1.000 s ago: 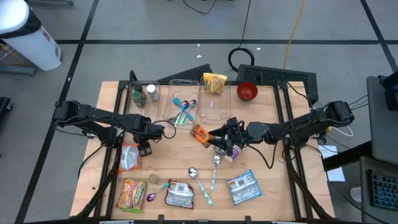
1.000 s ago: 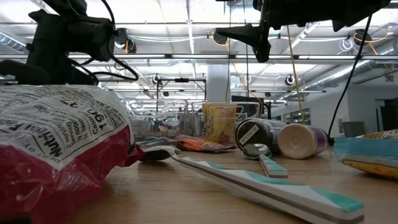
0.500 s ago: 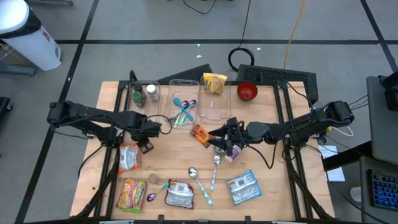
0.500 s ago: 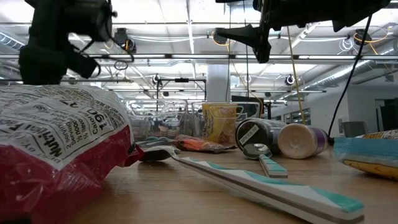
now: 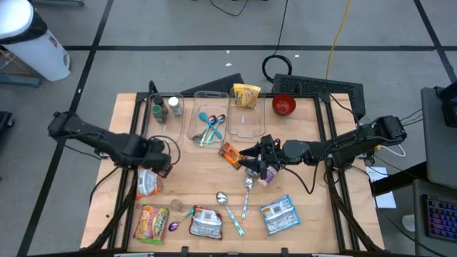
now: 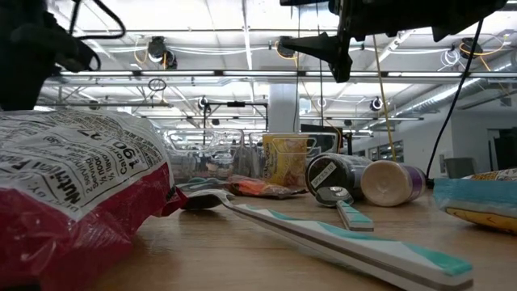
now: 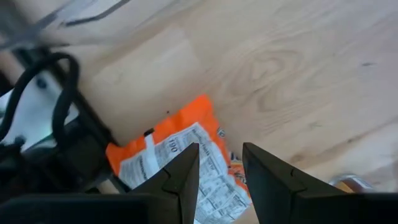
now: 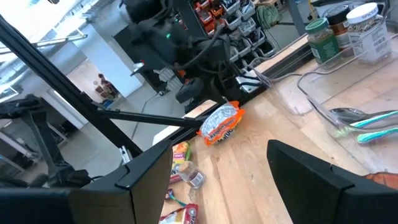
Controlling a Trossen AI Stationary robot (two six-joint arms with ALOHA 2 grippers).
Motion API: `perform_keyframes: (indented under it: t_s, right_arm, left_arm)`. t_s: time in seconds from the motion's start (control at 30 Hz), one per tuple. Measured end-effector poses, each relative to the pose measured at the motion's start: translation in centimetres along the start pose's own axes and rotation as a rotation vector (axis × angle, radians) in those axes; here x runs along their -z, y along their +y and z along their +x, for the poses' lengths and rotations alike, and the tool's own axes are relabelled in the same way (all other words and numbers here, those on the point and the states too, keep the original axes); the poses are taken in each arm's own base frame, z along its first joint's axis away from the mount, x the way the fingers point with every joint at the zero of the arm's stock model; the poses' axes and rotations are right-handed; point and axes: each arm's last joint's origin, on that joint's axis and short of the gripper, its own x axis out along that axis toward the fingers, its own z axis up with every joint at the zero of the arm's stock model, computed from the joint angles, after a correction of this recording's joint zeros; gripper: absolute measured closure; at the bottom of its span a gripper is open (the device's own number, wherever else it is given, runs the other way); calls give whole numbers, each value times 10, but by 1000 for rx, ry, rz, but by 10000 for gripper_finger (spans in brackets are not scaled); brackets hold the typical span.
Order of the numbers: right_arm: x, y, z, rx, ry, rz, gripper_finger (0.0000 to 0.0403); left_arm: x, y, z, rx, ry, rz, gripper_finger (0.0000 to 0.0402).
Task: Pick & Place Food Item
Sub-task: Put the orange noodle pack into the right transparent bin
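Two clear bins at counter (image 5: 193, 171) rear centre. Left clear bin (image 5: 208, 116) holding teal-handled spoons (image 5: 210, 126); right clear bin (image 5: 247, 118) with yellow snack bag (image 5: 246, 95) propped at far end. Red bowl (image 5: 283, 106) just right of bins, contents not discernible. Three jars (image 5: 165, 108) in a third clear bin left of those two, lids on.

Task item: orange snack pouch (image 5: 148, 180), left side of counter, lying flat, white panel with black print, crinkled. Not held.

Left tool (image 5: 166, 161) hovering just above pouch's far end, fingers (image 7: 186, 176) parted by narrow gap, nothing between them, pouch visible below.

Right tool (image 5: 248, 153) at counter centre, beside small orange packet (image 5: 230, 153), jaws spread, empty. Purple-capped cup (image 5: 265, 176) on its side just beyond.

Front row: more pouches (image 5: 207, 224), loose spoons (image 5: 246, 196).
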Motion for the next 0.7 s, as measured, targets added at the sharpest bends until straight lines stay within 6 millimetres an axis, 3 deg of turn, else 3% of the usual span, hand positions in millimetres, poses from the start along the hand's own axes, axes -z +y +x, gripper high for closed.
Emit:
perform_keyframes:
  t_s: [0.3, 0.7]
  right_arm:
    - [-1, -3, 1, 16, 0, -5, 149]
    - [-2, -7, 1, 14, 19, -54, 149]
  left_arm:
    - [17, -6, 3, -52, -101, -177, 275]
    - [23, -31, 33, -255, -35, -297, 275]
